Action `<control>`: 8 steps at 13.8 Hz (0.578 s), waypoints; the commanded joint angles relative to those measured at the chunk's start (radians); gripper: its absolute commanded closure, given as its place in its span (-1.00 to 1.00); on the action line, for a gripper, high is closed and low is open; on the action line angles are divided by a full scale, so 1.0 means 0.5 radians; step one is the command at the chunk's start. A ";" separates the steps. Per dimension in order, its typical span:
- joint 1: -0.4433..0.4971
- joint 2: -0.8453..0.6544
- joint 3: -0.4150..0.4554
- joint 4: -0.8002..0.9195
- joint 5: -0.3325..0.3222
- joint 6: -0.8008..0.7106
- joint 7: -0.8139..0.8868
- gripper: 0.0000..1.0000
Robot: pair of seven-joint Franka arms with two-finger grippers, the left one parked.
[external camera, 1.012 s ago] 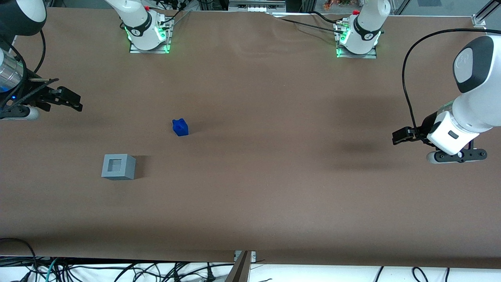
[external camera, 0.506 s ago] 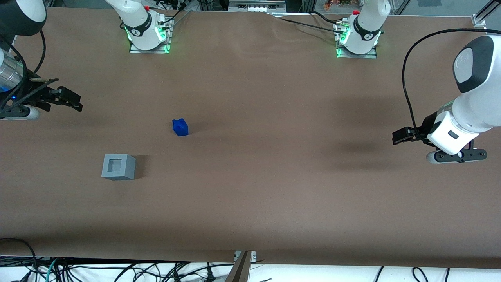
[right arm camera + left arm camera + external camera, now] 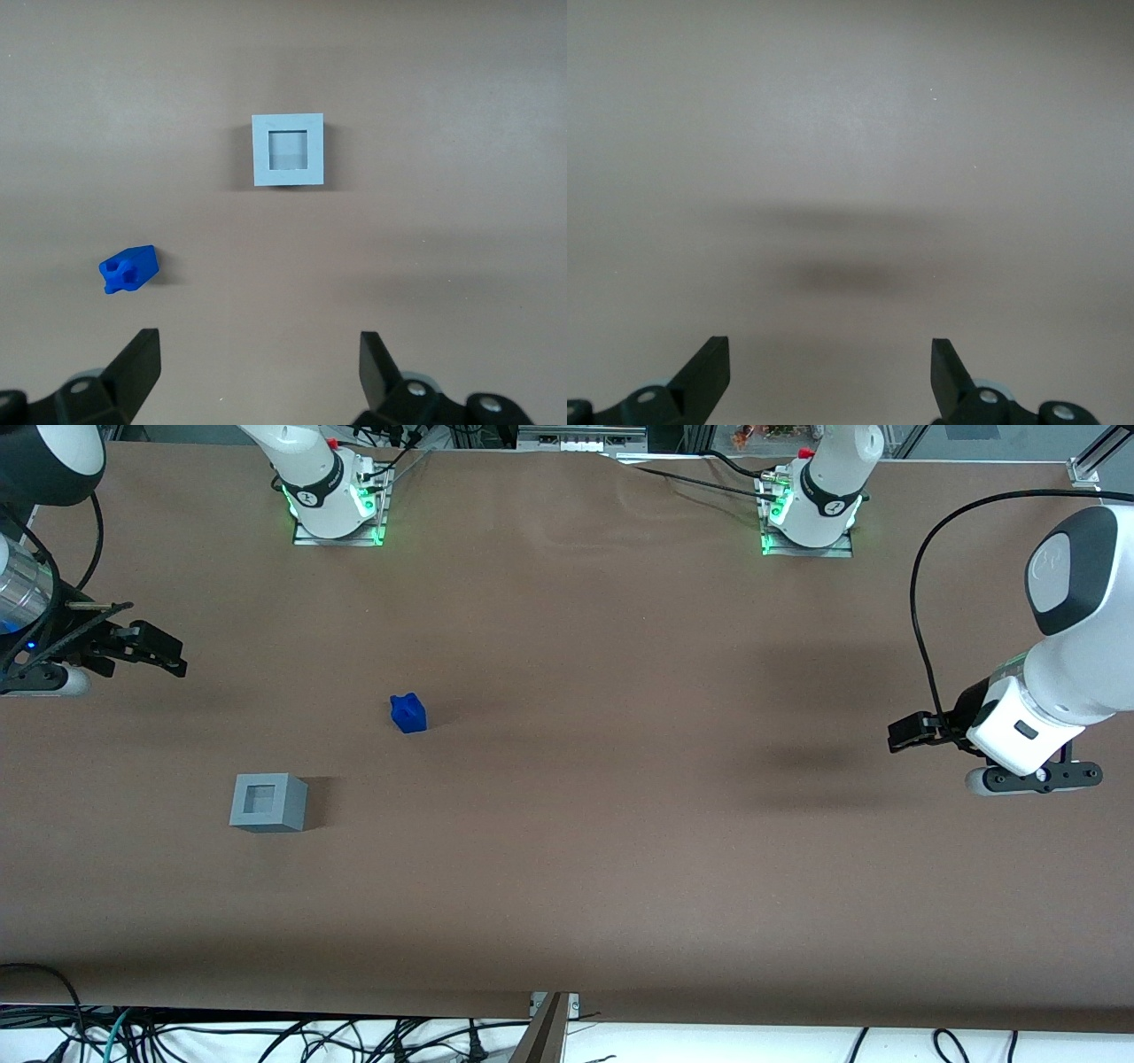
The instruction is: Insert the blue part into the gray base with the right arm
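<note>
White jointed right arm (image 3: 27, 531) with dark-gray covers and a shiny silver wrist ring hanging over the tabletop's edge at the working arm's end, its black two-finger claw (image 3: 146, 651) held above the surface, reaching in toward the tabletop's middle. Claw (image 3: 257, 372) released, both fingers (image 3: 137, 363) spread wide with nothing between them.

Small bright-blue plastic block (image 3: 408, 713) lying on the tabletop, well apart from the claw, toward the middle and nearer to the front camera than the claw. Bumps on one side visible in the right wrist view, where the blue block (image 3: 129, 269) sits apart from either fingertip. Light-gray plastic cube (image 3: 268, 802) with a square recess in its top face standing upright, nearer to the front edge than the blue block, near it but not touching. Recess of the gray cube (image 3: 288, 150) bare.

Flat brown matte tabletop (image 3: 620, 868), faintly rippled near the edge farthest from the camera. Two arm bases with green lights (image 3: 335, 509) bolted along that edge. Tangle of black cables (image 3: 266, 1036) below the front edge.
</note>
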 commanded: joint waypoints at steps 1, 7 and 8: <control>-0.013 -0.015 0.013 0.018 0.027 -0.032 -0.009 -0.99; -0.013 -0.024 0.019 0.018 0.027 -0.151 -0.003 -0.99; 0.008 -0.006 0.022 0.018 0.027 -0.139 -0.003 -0.99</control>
